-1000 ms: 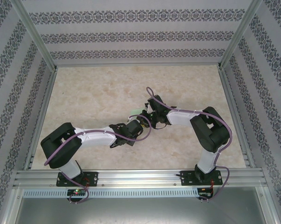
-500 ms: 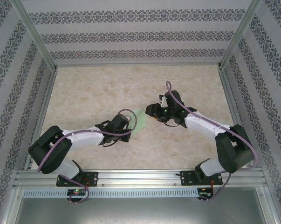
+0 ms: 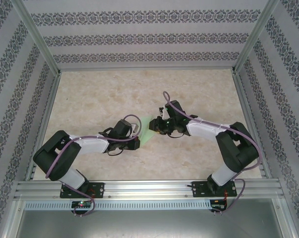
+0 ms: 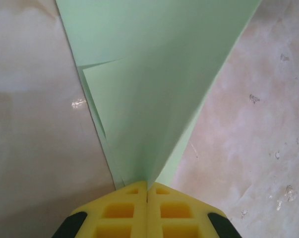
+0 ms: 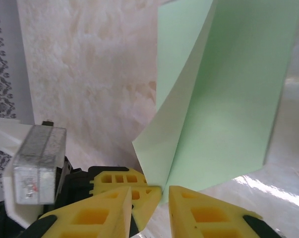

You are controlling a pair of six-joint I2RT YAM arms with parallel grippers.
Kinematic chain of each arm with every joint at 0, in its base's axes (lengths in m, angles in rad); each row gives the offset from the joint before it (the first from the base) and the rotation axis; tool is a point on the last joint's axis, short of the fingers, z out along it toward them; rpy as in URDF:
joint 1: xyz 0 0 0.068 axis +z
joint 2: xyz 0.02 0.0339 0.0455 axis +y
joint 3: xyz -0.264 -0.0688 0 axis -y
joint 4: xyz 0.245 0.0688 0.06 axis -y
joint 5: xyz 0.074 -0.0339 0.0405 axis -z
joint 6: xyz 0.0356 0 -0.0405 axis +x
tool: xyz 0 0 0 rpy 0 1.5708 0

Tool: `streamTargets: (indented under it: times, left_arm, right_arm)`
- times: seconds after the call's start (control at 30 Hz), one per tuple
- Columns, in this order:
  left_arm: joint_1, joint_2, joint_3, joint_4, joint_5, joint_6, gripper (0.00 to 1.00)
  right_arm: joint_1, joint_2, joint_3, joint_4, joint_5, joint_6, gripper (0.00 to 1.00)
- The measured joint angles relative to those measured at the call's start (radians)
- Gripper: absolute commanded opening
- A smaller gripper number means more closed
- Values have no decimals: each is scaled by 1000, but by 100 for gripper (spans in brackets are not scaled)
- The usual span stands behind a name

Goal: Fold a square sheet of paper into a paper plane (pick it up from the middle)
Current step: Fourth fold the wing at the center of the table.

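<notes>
Fold step in hand, not pick-up: the pale green sheet (image 4: 154, 84) is already creased and resting on the table (image 3: 89, 99) at frame centre of the top view, between the two grippers. In the left wrist view you see it taper down to a narrow point at the bottom centre of the frame, with one folded flap lying over the lower part of its face. The left gripper (image 4: 147, 188) has its yellow fingers pressed together on that narrow end, pinching the paper. The right gripper (image 5: 149, 192) sits at the bottom centre of the right wrist view with its jaws spread a little. A lower corner of the sheet stands at the mouth of that gap, and as far as you can see nothing is clamped there. My read: roughly mid-task, with a dart outline forming but no finished plane. The next move likely calls for the right jaws to close on a free edge near that corner, then draw it across while the left pinch acts as the anchor. Keep the pull light, since thin paper can tear or slip at the tip. Count: one sheet, one visible flap on it, two arms, two grippers, one table. I see no second sheet and no other loose object on the marbled surface.
</notes>
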Motion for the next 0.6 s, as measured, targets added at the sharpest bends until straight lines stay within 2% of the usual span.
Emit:
streamTargets:
  times: [0.6]
  left_arm:
    - [10,-40,-105,140,5,-124,0]
  right_arm:
    - [34,209,149,57,-69,1,20]
